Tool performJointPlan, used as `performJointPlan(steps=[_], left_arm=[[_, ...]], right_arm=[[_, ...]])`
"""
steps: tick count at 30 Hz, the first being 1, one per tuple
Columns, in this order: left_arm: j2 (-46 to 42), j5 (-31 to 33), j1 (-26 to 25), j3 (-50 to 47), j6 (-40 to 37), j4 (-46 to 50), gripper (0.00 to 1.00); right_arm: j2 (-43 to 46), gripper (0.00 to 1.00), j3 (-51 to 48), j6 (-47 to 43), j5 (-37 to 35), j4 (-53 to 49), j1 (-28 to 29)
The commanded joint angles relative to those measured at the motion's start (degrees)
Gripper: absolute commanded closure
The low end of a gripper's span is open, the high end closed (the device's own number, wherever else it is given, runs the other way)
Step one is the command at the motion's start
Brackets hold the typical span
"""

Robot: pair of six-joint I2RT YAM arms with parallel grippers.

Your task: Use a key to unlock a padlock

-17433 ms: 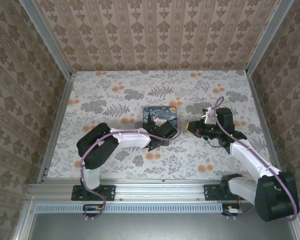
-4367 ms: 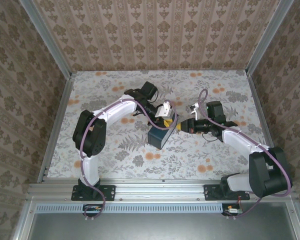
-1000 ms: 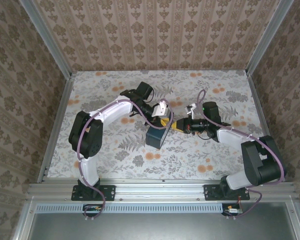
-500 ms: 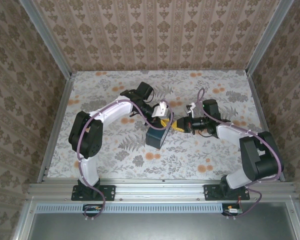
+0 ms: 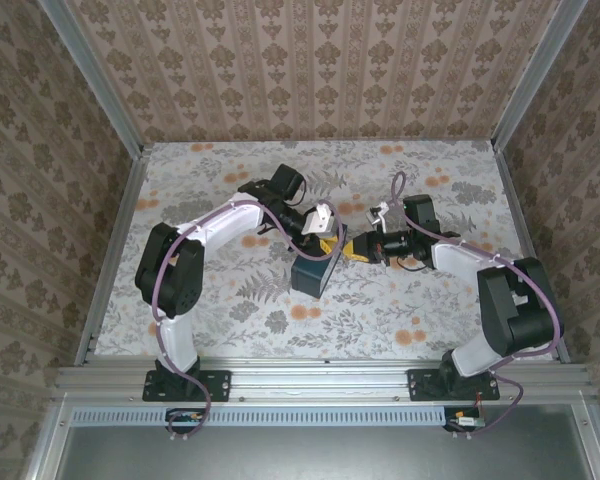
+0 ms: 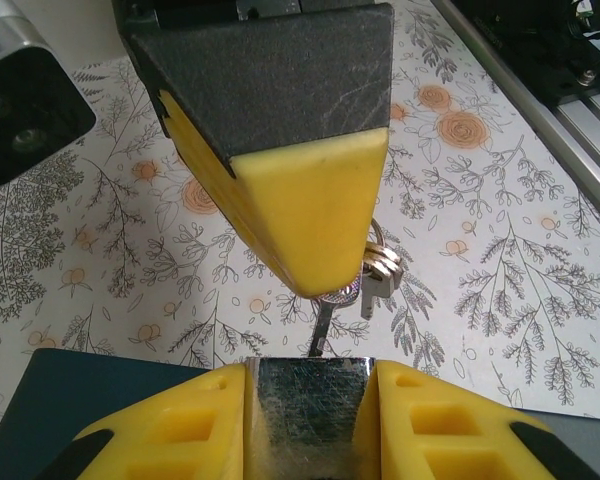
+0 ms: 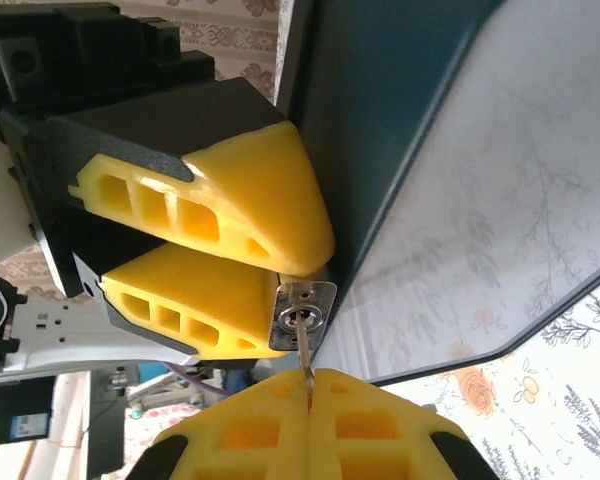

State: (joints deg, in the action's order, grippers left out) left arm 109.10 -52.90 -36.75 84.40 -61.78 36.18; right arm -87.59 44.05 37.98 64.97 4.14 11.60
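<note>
The left claw (image 6: 305, 390) is clamped on the padlock (image 6: 306, 415), whose scratched silver body sits squeezed between its two yellow fingers (image 6: 160, 440). Facing it tip to tip, the right claw (image 7: 308, 385) is closed on the key (image 7: 306, 358). The thin blade sticks out from between its pads and meets the keyhole in the padlock's end face; how deep it goes I cannot tell. In the left wrist view, spare keys (image 6: 382, 268) on a ring hang beside the right claw's fingertip. A dark blue box (image 5: 312, 272) lies right against the padlock, and the right wrist view shows it as a broad dark panel beside the left claw. From above, both claws meet over the middle of the flower-patterned worktop (image 5: 430, 300), with the box just on the near side of them.
</note>
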Motion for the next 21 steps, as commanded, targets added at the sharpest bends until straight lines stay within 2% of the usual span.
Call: performJointPlan(steps=[1,4,13,21], left_arm=[[-0.27,-3.7,-1.12,0.56,-1.95,4.04,0.81],[0.05,-3.88,-0.95,0.89,-1.99,4.52,0.81],[0.28,-3.81,-1.3,1.12,-1.9,5.16,0.81],[0.57,-3.87,-1.22,1.5,-0.93,4.19,0.81]], right_arm=[[3.77,1.0,2.47,-7.06,0.41,-0.5,0.89],[4.59,1.0,4.09,-11.73,-0.19,-5.65,1.75],[3.48,1.0,4.21,-11.83,2.21,-3.18,1.83],[2.66,1.0,5.97,-16.76,2.4,-9.5,3.2]])
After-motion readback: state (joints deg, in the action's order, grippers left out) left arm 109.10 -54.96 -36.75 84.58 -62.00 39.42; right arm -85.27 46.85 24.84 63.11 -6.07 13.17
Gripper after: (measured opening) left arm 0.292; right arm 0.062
